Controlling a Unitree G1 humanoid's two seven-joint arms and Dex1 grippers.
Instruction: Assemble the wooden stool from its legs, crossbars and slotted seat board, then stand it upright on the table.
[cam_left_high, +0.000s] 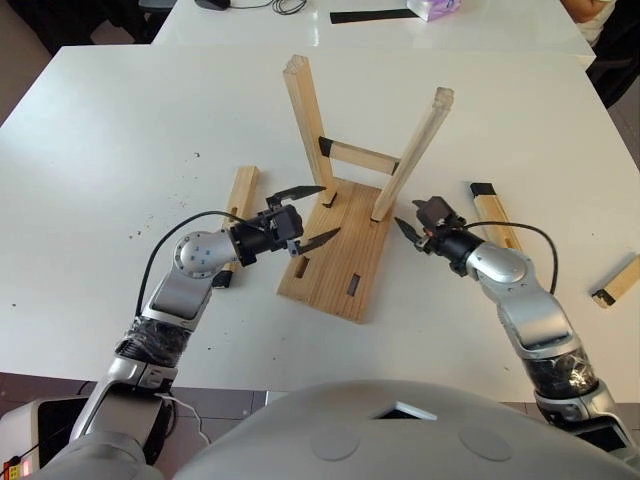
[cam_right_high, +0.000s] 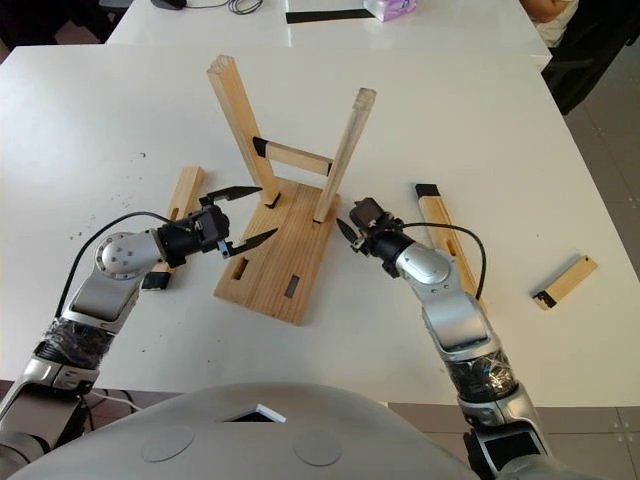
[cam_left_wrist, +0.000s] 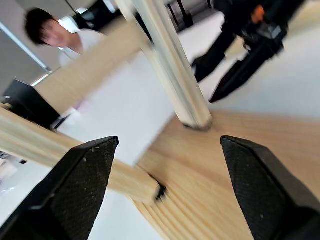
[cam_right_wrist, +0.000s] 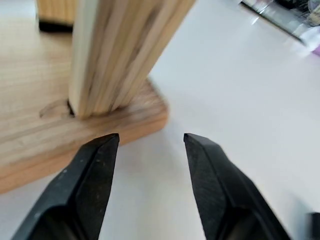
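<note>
Fitting legs (cam_left_high: 305, 110): two with crossbar (cam_left_high: 360, 155) stand in seat board (cam_left_high: 335, 262); left gripper (cam_left_high: 330, 210), right gripper (cam_left_high: 408, 215) splayed, empty. Next likely: grasp loose leg (cam_left_high: 495, 222) for vacant slot (cam_left_high: 354, 285).

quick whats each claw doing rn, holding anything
Left claw: open, holding nothing, at the seat board's edge.
Right claw: open, holding nothing, beside the base of a stool leg.

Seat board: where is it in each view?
Left eye view: seat board lies at centre.
Right eye view: seat board just left of centre.
Left wrist view: seat board beyond the left gripper, jaws open.
Right wrist view: seat board under the right-hand leg.
Shared landmark: that right-hand leg, standing in it.
</note>
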